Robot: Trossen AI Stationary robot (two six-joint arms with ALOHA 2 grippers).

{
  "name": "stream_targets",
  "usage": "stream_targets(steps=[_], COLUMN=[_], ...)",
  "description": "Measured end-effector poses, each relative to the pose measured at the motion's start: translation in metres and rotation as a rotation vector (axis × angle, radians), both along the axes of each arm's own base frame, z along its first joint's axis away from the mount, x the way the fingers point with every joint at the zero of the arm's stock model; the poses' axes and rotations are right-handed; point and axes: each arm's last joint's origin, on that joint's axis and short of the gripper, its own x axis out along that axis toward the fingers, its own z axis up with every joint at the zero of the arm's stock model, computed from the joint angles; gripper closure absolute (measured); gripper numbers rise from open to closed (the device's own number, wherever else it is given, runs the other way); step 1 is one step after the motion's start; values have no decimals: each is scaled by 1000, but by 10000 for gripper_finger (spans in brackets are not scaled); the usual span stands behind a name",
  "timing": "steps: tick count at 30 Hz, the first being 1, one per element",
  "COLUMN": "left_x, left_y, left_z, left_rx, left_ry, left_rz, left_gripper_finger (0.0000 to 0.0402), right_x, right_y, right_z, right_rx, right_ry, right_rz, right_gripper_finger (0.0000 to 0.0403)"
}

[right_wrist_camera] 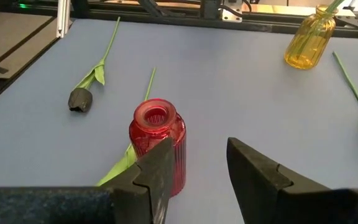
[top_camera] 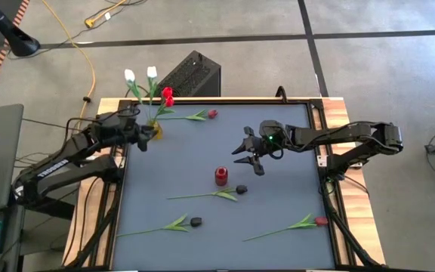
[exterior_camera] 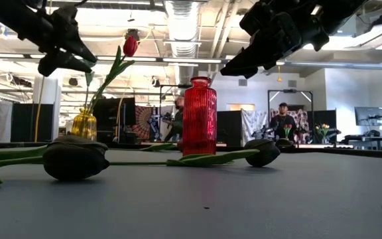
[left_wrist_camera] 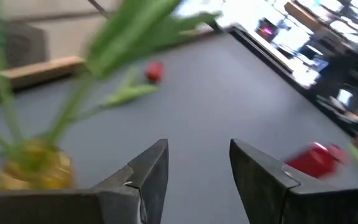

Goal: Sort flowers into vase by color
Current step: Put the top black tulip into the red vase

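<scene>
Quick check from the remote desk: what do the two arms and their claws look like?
Both arms are black, jointed, with cables along them. The left arm carries white lettering on its side. The right arm shows a small green light near its wrist. Each claw, left claw and right claw, has two dark, wedge-shaped fingers.

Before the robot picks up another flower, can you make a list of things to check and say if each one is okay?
1. Left gripper empty, fingers apart, beside the yellow vase: ok.
2. Right gripper open, holding nothing, above the table near the red vase: ok.
3. Red vase upright with a clear mouth: ok.
4. Yellow vase upright with flowers standing in it: ok.
5. Flowers lying free to grab: the dark tulip, the other dark tulip, the red tulip near the right edge and the red tulip at the far edge: ok.
6. Stems in the yellow vase seated deep enough: cannot tell.
</scene>
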Motion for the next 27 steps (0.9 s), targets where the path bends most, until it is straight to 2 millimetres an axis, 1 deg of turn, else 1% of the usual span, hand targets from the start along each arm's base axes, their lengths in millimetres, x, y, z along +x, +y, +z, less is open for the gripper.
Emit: stream_targets(steps=[5,9,12,15,20,23,27], left_x=[5,9,12,16,28,38,52], left_y=[-12,-24,-34,-43,-59,-71,-88], left_z=[-1,-1,0,1,3,3,1], left_rx=[-103,-145,-143,-124,-77,-53,-15], left_ry=[-21,-32,-29,-28,-38,-42,-32], left_rz=[-182,-306,-397,-460,-578,-662,-755], left_gripper_finger=[242,244,248,248,249,249,249], right_x=[0,0,0,0,1,4,8], right_y=[0,0,0,0,5,11,23], right_z=[0,0,0,0,1,6,14], right_rx=[11,106,157,163,222,261,311], right_ry=[2,18,27,28,40,42,53], right_rz=[-5,-51,-76,-79,-90,-88,-68], right_gripper_finger=[227,227,227,227,227,227,227])
